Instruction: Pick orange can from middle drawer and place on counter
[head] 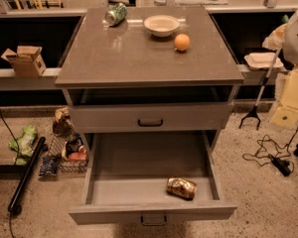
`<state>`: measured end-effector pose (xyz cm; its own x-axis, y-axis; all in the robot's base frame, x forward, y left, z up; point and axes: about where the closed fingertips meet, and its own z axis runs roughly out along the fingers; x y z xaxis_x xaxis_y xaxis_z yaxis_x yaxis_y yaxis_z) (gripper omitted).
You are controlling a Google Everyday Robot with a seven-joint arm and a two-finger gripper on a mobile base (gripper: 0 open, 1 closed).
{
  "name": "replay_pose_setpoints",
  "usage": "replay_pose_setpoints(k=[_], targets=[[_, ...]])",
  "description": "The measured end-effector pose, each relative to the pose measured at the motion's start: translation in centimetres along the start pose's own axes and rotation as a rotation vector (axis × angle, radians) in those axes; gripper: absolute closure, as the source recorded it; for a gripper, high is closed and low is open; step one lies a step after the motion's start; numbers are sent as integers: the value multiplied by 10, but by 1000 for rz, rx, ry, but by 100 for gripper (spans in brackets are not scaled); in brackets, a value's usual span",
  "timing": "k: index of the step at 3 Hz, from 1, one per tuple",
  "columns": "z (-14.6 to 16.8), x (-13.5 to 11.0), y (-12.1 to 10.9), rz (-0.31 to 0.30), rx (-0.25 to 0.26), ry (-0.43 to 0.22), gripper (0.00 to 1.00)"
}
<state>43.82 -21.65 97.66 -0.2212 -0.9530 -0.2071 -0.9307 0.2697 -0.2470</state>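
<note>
Camera view, looking down at the front of a grey cabinet. Its top is a large square glossy grey-brown slab, the counter (139, 58). On the far part of the counter are three things. A green-and-silver can (115, 14) lies on its side at the back left. A shallow white bowl (161, 25) sits near the back centre. A smooth round orange fruit (182, 42) rests just in front of the bowl, to its right. The near half of the counter is bare.

Under the counter is a shut, narrower grey drawer front (104, 117) with a wide black handle. Below that, a wide deep grey drawer with low side walls, the middle drawer (134, 162), stands pulled well out toward the camera. A small dented drink can in orange-gold and brown with shiny patches, the orange can (181, 188), lies on its side on the drawer's flat bottom. It is at the near right, close to the front panel and apart from the right wall.

Whether the robot's gripper is released or grasping anything cannot be told from this view.

Judged from this, the drawer is open and the can exposed, but the can has not been lifted. Reaching in, grasping it, raising it clear of the drawer and setting it on the counter all remain to be done
</note>
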Motion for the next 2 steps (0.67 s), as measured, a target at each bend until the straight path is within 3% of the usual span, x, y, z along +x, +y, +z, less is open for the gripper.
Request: replay_pose_setpoints(k=[1,2], targets=[[0,0,0,0,0,0,0],[41,1,-1,37,-52,-26,0]])
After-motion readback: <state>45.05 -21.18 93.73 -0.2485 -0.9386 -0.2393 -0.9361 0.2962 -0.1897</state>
